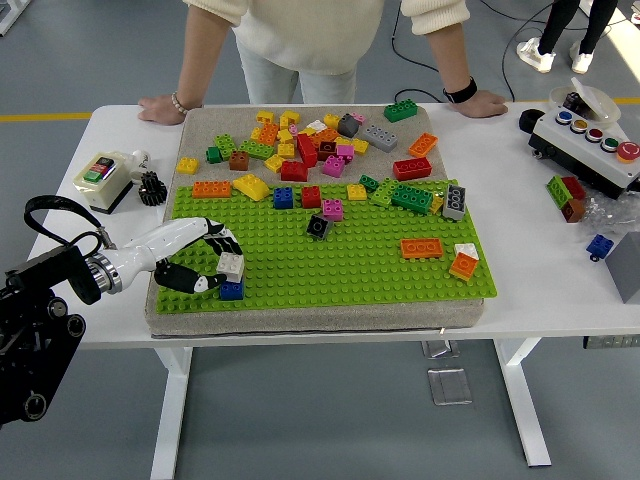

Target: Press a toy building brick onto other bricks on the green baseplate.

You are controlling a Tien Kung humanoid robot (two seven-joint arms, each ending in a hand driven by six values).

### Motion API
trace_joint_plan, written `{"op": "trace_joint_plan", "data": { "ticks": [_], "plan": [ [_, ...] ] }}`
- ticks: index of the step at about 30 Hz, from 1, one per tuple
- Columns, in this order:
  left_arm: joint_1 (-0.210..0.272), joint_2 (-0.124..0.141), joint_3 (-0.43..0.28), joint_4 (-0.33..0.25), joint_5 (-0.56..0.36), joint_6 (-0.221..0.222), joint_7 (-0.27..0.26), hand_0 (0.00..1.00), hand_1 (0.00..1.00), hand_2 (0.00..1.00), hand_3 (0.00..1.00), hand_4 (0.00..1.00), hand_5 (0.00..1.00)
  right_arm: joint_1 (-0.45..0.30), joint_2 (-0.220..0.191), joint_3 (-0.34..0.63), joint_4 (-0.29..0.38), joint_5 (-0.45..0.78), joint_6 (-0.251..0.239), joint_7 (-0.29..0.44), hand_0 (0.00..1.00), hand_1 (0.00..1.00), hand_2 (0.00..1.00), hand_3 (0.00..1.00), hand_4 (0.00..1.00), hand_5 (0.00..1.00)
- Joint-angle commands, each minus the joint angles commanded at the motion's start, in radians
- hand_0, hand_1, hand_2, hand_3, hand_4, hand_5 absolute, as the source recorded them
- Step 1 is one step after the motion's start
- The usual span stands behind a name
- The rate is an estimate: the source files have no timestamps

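Left hand (200, 260) reaches in over the near-left corner of the green baseplate (330, 262), fingers curled round a grey brick (231, 267) that sits on top of a blue brick (232, 290) (thumb below, other fingers arched above). A loose pile of coloured bricks (310, 145) lies beyond the plate's far edge. A person stands at the far side, a hand (160, 108) flat on the white table (560, 270).

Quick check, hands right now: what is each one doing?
Left hand: curled round the grey brick, which sits over the blue brick on the green baseplate.
Right hand: not in view.
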Motion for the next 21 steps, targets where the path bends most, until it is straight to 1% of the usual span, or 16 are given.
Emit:
{"op": "trace_joint_plan", "data": {
  "ticks": [9,10,21],
  "plan": [
    [-0.002,-0.001,-0.003,0.003,0.000,0.001,0.000,0.662,0.605,0.581,0.562,0.620,0.002,-0.001,0.000,0.000,0.000,0.001,0.000,0.000,0.733,0.656,0.707,0.591,0.916,0.498],
    [-0.002,-0.001,-0.004,0.004,0.000,0.001,0.000,0.672,0.610,0.584,0.566,0.641,0.002,-0.001,0.000,0.000,0.000,0.001,0.000,0.000,0.732,0.656,0.707,0.591,0.916,0.498],
    [-0.002,0.004,-0.009,-0.003,0.000,-0.003,-0.002,0.676,0.614,0.586,0.568,0.653,0.002,-0.002,0.000,0.001,0.000,0.003,-0.001,0.000,0.732,0.656,0.707,0.591,0.916,0.498]
  ]
}}
